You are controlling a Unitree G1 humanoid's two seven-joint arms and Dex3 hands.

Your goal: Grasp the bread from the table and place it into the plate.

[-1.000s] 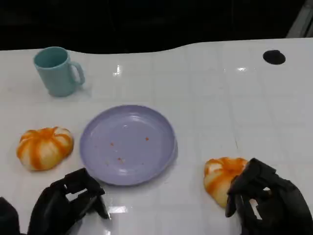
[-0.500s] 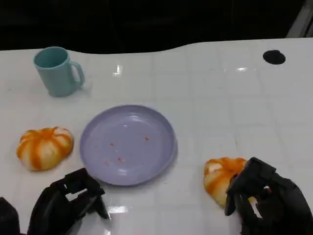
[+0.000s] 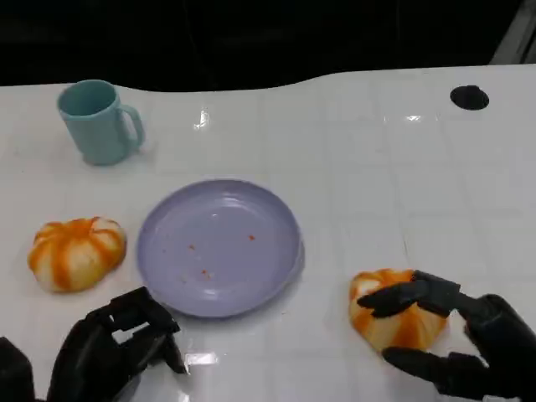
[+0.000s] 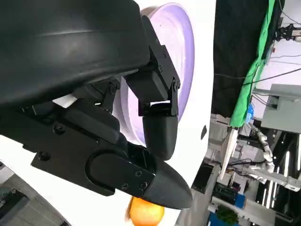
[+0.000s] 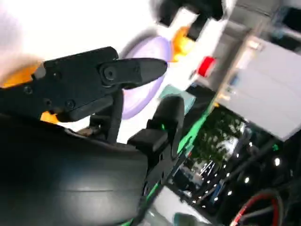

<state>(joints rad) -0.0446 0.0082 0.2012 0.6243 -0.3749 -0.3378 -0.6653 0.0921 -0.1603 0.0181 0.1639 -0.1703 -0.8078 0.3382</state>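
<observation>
I am working the grasp step: my right hand is sitting at the near right edge of the table with its fingers spread apart above the bread, one finger hovering over the top of the roll and another held in the air over its near side. I judge that the hand is not gripping it; the fingers are above it, open. The bread is resting on the table, just to the right of the plate and apart from its rim.

Next I am going to need the fingers lowered and drawn together on the roll, then a lift and a carry leftward over the rim, and a release onto the plate's bare middle, where only a few crumbs are showing.

My left hand is waiting at the near left edge, fingers curled in with nothing in them, close to the plate's near rim but off the path. A second bread roll is lying left of the plate, and a teal mug is standing at the far left. Nothing is blocking the short path across.
</observation>
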